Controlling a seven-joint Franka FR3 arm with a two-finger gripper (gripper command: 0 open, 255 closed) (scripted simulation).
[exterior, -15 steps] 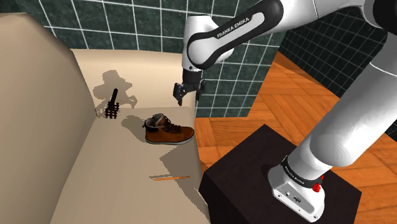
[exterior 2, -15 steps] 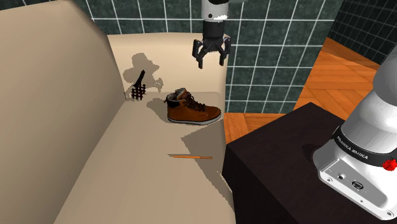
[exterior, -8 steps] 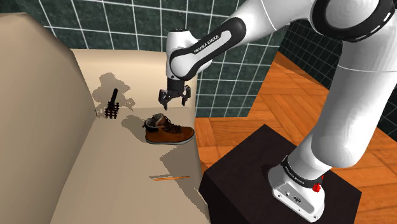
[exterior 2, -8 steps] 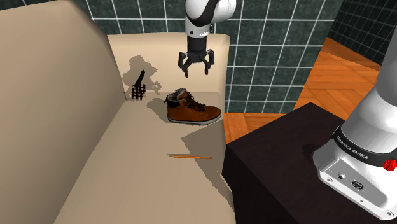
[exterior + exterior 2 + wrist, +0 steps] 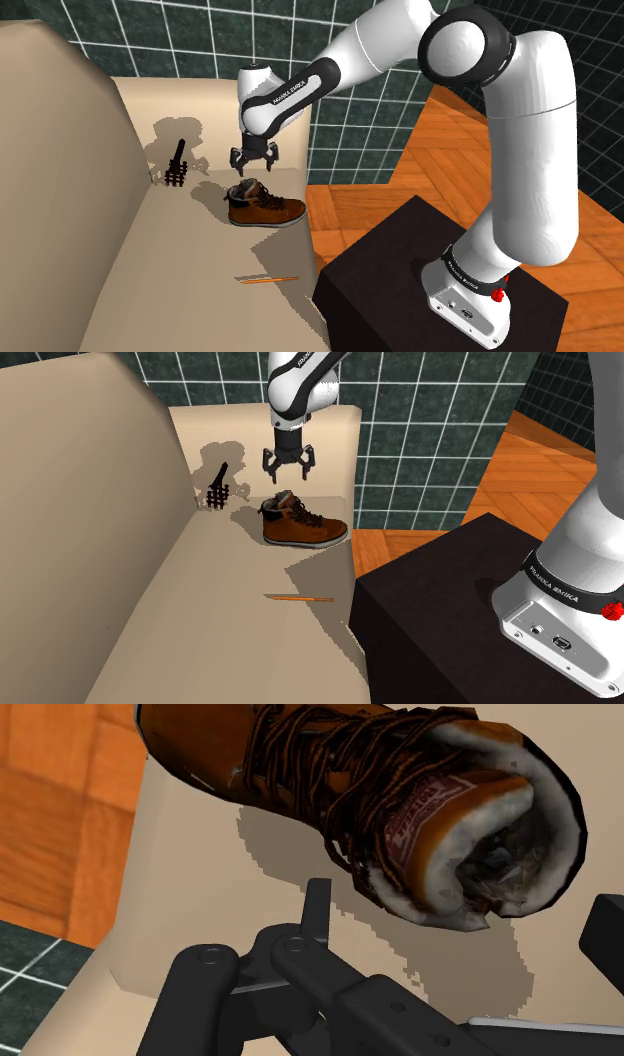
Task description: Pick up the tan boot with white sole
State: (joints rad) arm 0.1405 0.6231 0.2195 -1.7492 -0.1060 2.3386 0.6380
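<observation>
Approach stage, by judgement. Found brown boot [image 5: 303, 522] with pale sole upright on beige seat [image 5: 230, 642], heel and fleece-lined collar toward the backrest [image 5: 80, 512], toe toward the seat's open edge; took long axis as running backrest to edge. Logged gripper [image 5: 290, 468] above the boot's collar end, clear of it, pointing down, jaws spread wide with nothing between them. Saw through the wrist camera the collar opening ahead of the fingers [image 5: 317, 902], nearer one than the other, laces trailing off toward the toe. Read finger line as lying more along the boot's length than across it; reckoned a wrist turn needed before the drop, so as to straddle the narrow width at the collar. Noted black pronged item [image 5: 220, 490] beyond the boot's heel, near but apart; orange pencil [image 5: 298, 597] well apart off the boot's flank facing the stand [image 5: 440, 622]. Marked seat edge just beside the toe, wooden floor [image 5: 520, 462] past it: little margin there against a nudge. Found backrest about a boot's length behind the heel, hence ample room for a finger on that side if kept lengthwise. Reckoned room above the boot and off both flanks open enough for descent.
</observation>
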